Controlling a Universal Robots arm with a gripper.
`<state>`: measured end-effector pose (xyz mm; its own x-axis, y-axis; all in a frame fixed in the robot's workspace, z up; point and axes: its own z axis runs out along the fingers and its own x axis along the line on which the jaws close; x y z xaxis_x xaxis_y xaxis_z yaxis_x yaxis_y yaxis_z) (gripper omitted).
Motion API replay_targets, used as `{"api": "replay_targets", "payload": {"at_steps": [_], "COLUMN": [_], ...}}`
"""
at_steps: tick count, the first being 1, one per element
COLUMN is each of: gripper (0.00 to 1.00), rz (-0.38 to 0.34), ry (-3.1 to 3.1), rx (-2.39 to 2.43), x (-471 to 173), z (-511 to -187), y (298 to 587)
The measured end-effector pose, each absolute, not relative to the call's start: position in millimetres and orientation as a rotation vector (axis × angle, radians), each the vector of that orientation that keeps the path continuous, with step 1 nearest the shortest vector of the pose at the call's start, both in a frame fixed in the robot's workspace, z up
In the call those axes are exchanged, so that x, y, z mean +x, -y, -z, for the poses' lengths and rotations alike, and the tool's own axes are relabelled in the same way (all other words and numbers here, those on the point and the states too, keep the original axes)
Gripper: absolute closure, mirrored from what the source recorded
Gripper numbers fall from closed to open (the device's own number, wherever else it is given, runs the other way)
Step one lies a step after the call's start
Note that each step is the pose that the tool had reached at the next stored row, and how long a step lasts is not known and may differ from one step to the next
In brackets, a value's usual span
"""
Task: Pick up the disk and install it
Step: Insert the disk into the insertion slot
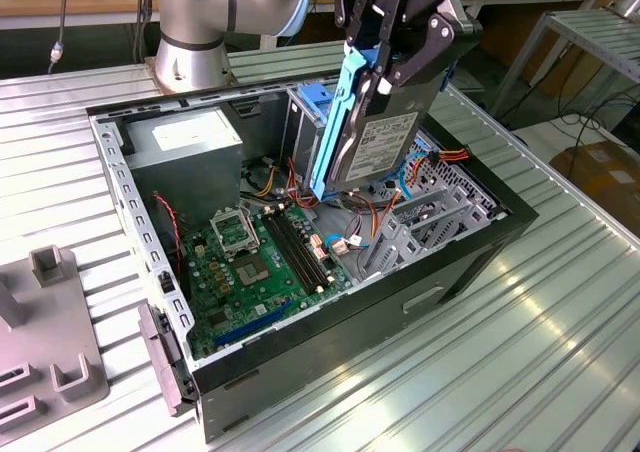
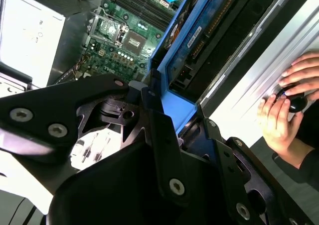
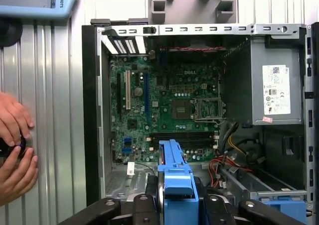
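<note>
The arm's jaws are clamped on the upper end of the disk (image 1: pixel 383 144), which hangs over the drive-cage end of the open computer case (image 1: pixel 330 322) lying on the ribbed desk (image 1: pixel 520 342), its long axis near vertical and slightly tilted, its free lower end pointing down into the case, seemingly ready for slotting in.

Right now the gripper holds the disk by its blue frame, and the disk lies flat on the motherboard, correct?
Not quite. The gripper holds the disk by its blue frame, but the exterior view shows it steeply on edge above the motherboard, not flat on it.
</note>
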<state>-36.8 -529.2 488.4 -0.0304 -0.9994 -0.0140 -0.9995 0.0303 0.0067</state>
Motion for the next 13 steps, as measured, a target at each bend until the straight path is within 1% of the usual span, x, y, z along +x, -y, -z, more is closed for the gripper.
{"api": "replay_targets", "payload": {"at_steps": [13], "gripper": [0.63], "rz": [-0.023], "ry": [-2.251], "rx": [-2.184], "x": [-31], "z": [-487], "y": [558]}}
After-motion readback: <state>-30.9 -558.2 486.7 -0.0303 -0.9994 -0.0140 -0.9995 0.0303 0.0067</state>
